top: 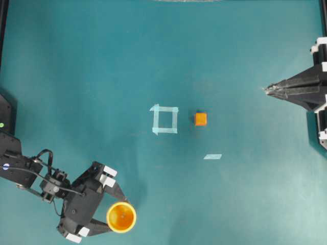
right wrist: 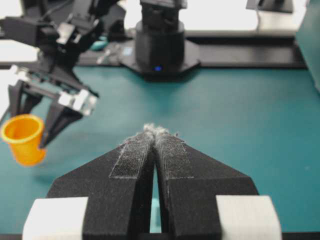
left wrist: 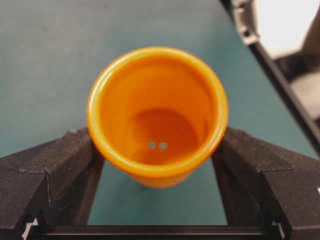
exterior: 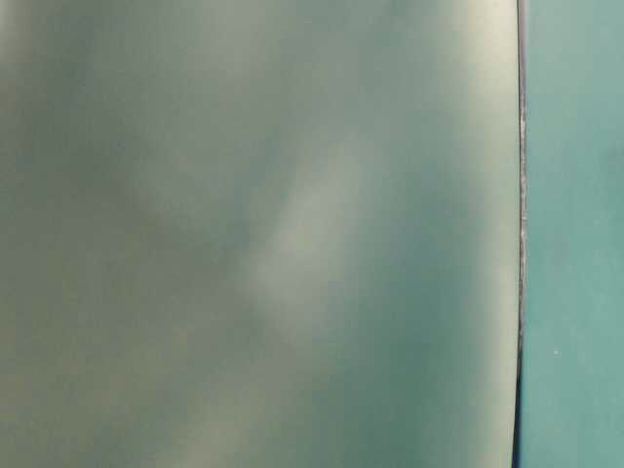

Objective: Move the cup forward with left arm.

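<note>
Cup (top: 121,217) clamped in left tool (top: 113,214), fingers (left wrist: 60,165) spread wide and pressing both sides of the rim, near the bench's (top: 102,61) lower-left corner in the overhead view. Appears lifted clear in the right wrist view, so reads as carry step, grasp done. Next: translate forward keeping cup upright, lower to the bench, then release. Right tool (right wrist: 155,135) pinched together, empty, parked at far right.

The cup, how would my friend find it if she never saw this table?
Look at the teal table from above and go to the near-left corner, where the left gripper is. The cup sits between its fingers. It is round and hollow with a thick yellow rim, unlike the small solid orange cube mid-table.
</note>
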`<control>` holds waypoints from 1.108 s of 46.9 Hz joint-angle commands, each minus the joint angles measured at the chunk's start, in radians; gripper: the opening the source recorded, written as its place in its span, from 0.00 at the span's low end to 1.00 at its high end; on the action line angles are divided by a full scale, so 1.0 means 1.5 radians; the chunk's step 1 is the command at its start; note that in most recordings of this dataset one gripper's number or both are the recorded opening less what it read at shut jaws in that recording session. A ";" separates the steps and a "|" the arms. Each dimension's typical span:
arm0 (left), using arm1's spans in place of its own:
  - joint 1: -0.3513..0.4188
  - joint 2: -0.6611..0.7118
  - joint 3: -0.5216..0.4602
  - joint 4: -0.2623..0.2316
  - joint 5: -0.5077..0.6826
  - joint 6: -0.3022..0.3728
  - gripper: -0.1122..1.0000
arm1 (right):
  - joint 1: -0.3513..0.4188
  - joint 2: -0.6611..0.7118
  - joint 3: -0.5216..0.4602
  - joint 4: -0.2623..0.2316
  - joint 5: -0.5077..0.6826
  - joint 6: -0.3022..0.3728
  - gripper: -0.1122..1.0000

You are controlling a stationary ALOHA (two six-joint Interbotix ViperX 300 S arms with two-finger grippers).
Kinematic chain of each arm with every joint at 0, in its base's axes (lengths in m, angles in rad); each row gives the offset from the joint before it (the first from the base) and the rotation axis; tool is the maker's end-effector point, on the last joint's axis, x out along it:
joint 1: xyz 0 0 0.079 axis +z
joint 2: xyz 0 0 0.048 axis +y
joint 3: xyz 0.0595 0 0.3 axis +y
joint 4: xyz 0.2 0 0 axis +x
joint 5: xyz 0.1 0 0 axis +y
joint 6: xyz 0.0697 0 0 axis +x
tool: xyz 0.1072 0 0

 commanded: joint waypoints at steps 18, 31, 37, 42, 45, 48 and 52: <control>-0.048 0.001 -0.038 -0.004 0.019 0.000 0.69 | 0.000 0.002 -0.022 0.001 -0.003 0.001 0.10; -0.058 0.007 -0.049 -0.005 0.033 0.000 0.69 | -0.001 0.002 -0.022 0.001 -0.003 0.001 0.10; -0.058 0.007 -0.049 -0.005 0.033 0.000 0.69 | 0.000 0.002 -0.022 0.001 -0.003 0.001 0.10; -0.058 0.006 -0.049 -0.005 0.033 0.000 0.69 | -0.001 0.002 -0.022 0.001 -0.003 0.001 0.10; -0.058 0.007 -0.049 -0.005 0.033 0.000 0.69 | 0.000 0.002 -0.024 0.001 -0.003 0.001 0.10; -0.059 0.006 -0.049 -0.004 0.033 0.000 0.69 | -0.001 0.001 -0.024 0.001 -0.003 0.001 0.10; -0.059 0.007 -0.049 -0.005 0.032 0.000 0.69 | 0.000 0.002 -0.024 0.001 -0.003 0.001 0.10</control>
